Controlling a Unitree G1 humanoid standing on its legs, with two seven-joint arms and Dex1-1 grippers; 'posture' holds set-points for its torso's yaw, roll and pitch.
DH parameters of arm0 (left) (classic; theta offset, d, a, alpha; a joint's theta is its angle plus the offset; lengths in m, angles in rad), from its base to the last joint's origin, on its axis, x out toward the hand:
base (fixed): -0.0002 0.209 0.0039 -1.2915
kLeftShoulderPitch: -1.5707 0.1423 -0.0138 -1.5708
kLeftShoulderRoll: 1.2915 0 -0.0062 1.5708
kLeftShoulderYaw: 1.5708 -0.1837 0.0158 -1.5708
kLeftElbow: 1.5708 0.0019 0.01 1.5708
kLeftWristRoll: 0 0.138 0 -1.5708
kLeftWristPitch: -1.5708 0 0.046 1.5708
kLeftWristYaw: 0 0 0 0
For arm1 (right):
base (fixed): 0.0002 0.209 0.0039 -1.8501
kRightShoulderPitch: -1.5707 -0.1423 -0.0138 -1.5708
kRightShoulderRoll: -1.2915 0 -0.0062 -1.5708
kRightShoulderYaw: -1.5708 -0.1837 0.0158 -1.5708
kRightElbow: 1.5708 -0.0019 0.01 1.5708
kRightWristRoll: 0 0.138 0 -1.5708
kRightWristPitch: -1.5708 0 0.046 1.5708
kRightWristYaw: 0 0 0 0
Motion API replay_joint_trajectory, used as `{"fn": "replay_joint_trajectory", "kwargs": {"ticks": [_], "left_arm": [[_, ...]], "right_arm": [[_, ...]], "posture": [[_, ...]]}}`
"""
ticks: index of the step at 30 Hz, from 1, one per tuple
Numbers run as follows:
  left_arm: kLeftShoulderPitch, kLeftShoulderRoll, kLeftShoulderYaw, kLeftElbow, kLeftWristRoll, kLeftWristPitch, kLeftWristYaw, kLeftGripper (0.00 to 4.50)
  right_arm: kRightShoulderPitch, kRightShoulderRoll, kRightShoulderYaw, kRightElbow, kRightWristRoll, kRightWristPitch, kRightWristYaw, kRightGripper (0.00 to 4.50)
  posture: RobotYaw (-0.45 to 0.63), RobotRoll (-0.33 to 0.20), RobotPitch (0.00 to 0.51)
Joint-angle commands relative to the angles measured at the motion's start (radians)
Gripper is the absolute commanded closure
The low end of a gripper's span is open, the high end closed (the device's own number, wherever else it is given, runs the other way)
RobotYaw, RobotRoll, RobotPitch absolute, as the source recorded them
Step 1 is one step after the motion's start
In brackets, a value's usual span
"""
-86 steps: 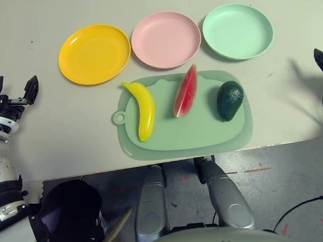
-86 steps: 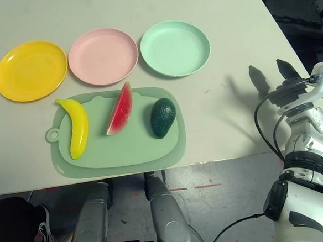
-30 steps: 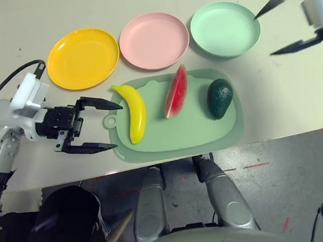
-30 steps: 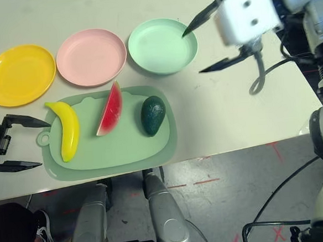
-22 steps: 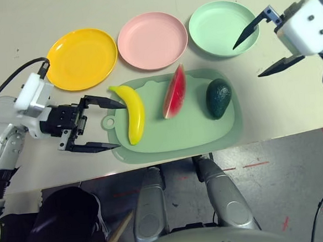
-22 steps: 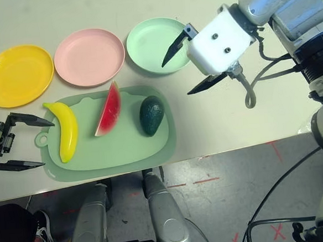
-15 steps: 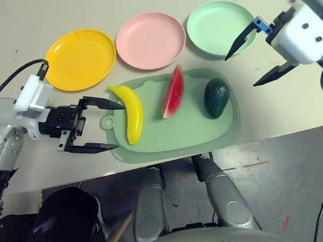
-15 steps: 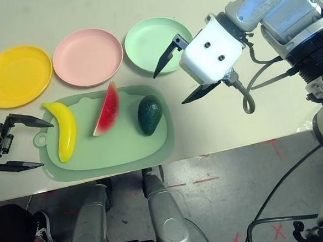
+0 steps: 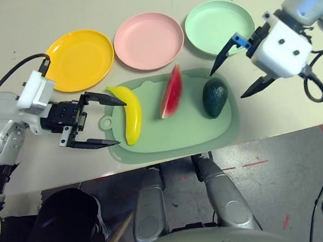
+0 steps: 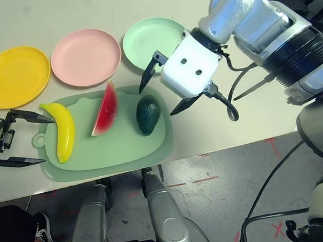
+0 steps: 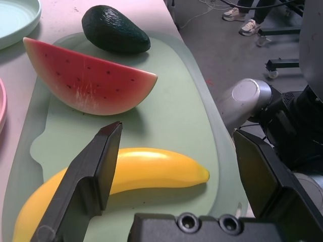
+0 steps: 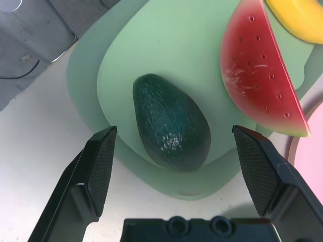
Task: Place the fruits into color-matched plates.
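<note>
Three fruits lie on a pale green cutting board [image 9: 173, 132]: a yellow banana [image 9: 130, 115] at its left, a red watermelon wedge [image 9: 170, 92] in the middle, and a dark green avocado [image 9: 214, 98] at its right. Behind the board stand a yellow plate [image 9: 79, 59], a pink plate [image 9: 148, 40] and a mint green plate [image 9: 220, 27], all empty. My left gripper [image 9: 121, 122] is open at the board's left end, its fingertips just short of the banana [image 11: 146, 171]. My right gripper [image 9: 226, 85] hangs open just over the avocado [image 12: 171, 121].
The table's front edge runs just below the cutting board, with grey floor beyond. A black cable [image 9: 14, 73] trails from my left wrist across the table, and another loops [image 9: 314, 85] at my right wrist. Bare tabletop lies right of the board.
My right gripper has swung left from beside the mint plate to over the avocado. My left gripper has edged toward the banana. Both stay open.
</note>
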Motion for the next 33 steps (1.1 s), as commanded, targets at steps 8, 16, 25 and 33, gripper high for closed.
{"fn": "replay_joint_trajectory", "kwargs": {"ticks": [8, 16, 25, 33], "left_arm": [[-0.005, 0.006, -0.015, 0.003, 0.037, -0.020, -0.011, 0.04], [-0.013, 0.006, -0.018, 0.006, 0.047, -0.022, -0.011, 0.04], [-0.020, 0.001, -0.019, 0.007, 0.053, -0.015, -0.011, 0.04], [-0.014, 0.004, -0.014, 0.004, 0.061, -0.014, -0.011, 0.04]], "right_arm": [[0.023, 0.047, -0.041, 0.038, -0.039, -0.019, 0.009, 0.00], [0.057, 0.073, -0.055, 0.072, -0.076, -0.030, 0.009, 0.00], [0.116, 0.112, -0.093, 0.081, -0.118, -0.023, 0.009, 0.00], [0.138, 0.140, -0.123, 0.097, -0.142, -0.018, 0.009, 0.00]], "posture": [[-0.04, 0.000, 0.407], [-0.04, 0.000, 0.407], [-0.04, 0.000, 0.413], [-0.04, 0.000, 0.417]]}}
